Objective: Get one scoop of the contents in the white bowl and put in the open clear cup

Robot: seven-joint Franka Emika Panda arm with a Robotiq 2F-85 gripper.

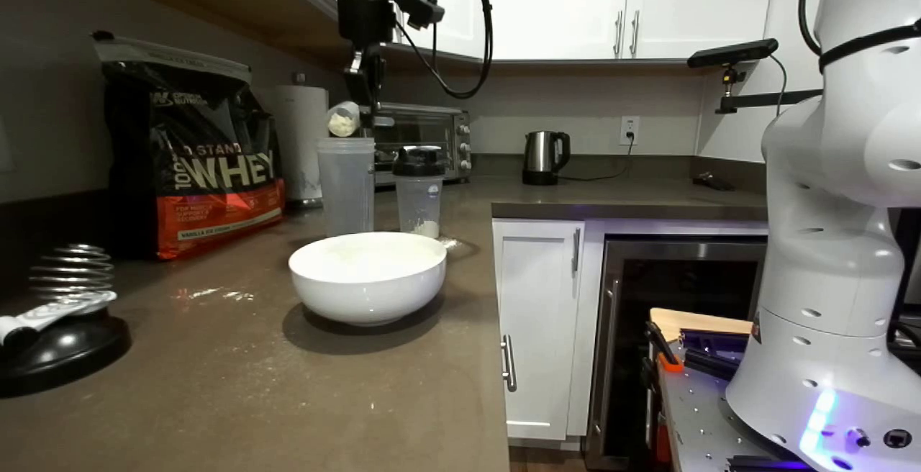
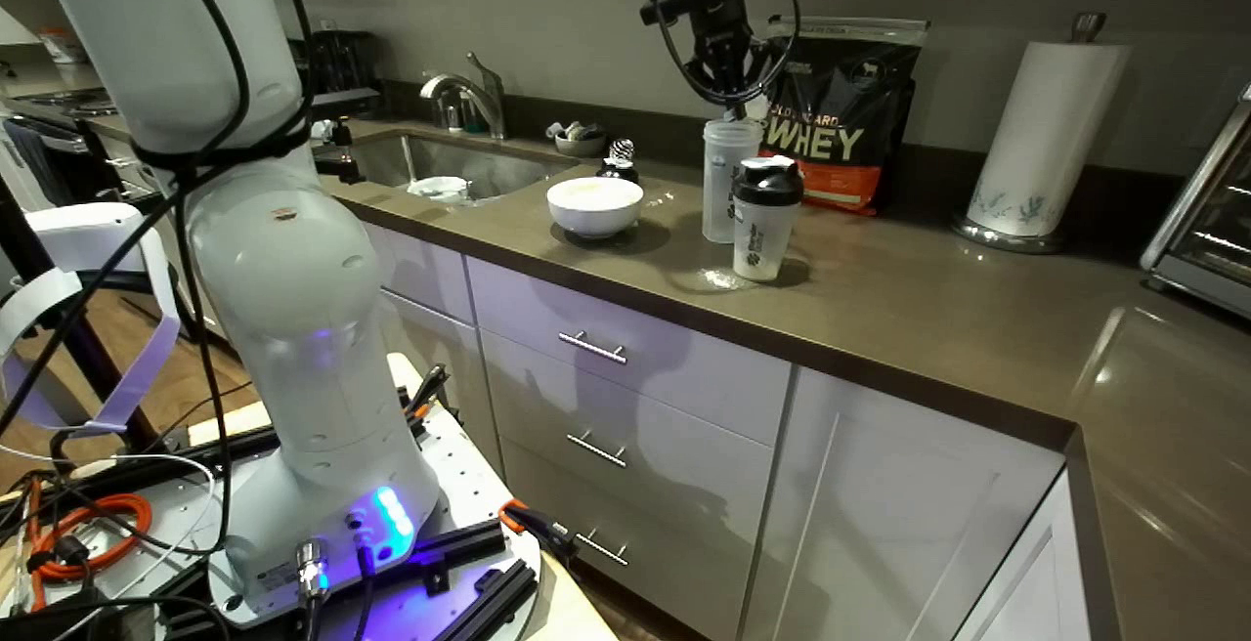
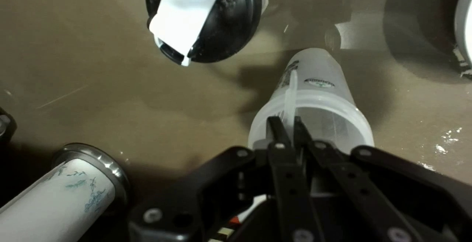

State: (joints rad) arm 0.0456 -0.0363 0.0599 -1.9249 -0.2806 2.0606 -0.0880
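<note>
Evidently the claw (image 3: 288, 127) pinched the scoop (image 1: 347, 112) by its handle (image 3: 291, 96), powder (image 1: 342, 125) inside, tilted just above the open clear cup (image 1: 347, 188); pouring well likely meant centring it, then tipping slowly.

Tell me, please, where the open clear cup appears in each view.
In an exterior view: open clear cup left of centre, behind the white bowl.
In an exterior view: open clear cup right of centre, upper half.
Wrist view: open clear cup right of centre, partly hidden by the end effector.
Shared landmark: black-lidded shaker bottle.
</note>
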